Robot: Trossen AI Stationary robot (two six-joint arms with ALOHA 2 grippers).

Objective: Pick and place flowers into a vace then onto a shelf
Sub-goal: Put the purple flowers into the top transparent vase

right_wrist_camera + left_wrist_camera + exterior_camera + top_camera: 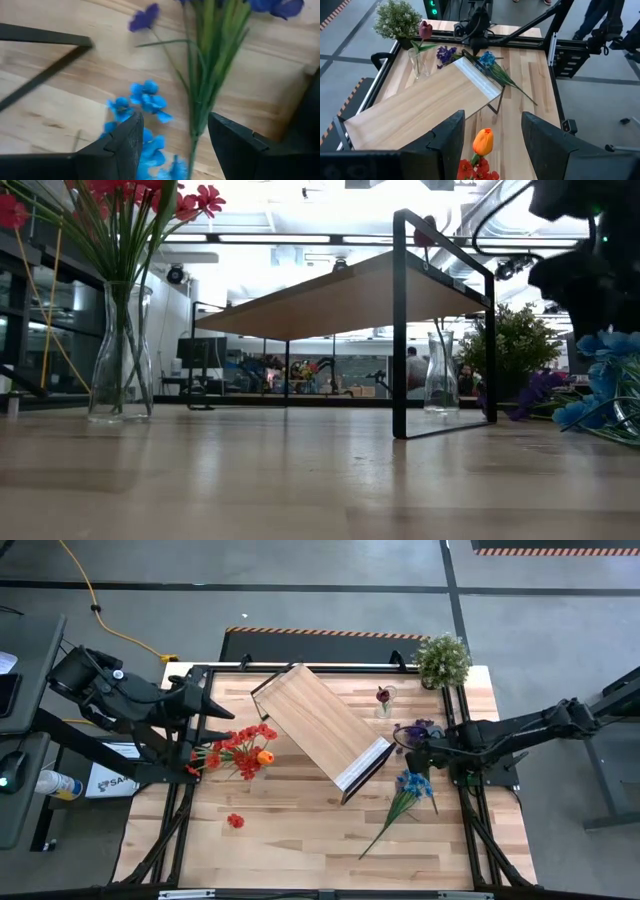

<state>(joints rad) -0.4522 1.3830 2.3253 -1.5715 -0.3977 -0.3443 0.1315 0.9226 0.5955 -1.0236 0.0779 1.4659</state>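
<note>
- Hovering over the red and orange flowers [238, 750] in a glass vase [120, 355] at the table's left, the left gripper [492, 145] has its fingers spread, pinching nothing.
- Shelf [322, 723] stands mid-table (set at a slant).
- Right gripper [172, 145], fingers apart, hangs over the blue flowers [412, 785] lying flat.

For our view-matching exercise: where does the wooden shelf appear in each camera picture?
High view: the shelf, centre, lying diagonally.
Low view: centre, its top seen from beneath.
Left wrist view: left of centre.
Right wrist view: only black frame bars, upper left.
Shared landmark: blue flowers beside its white-strip end.
</note>
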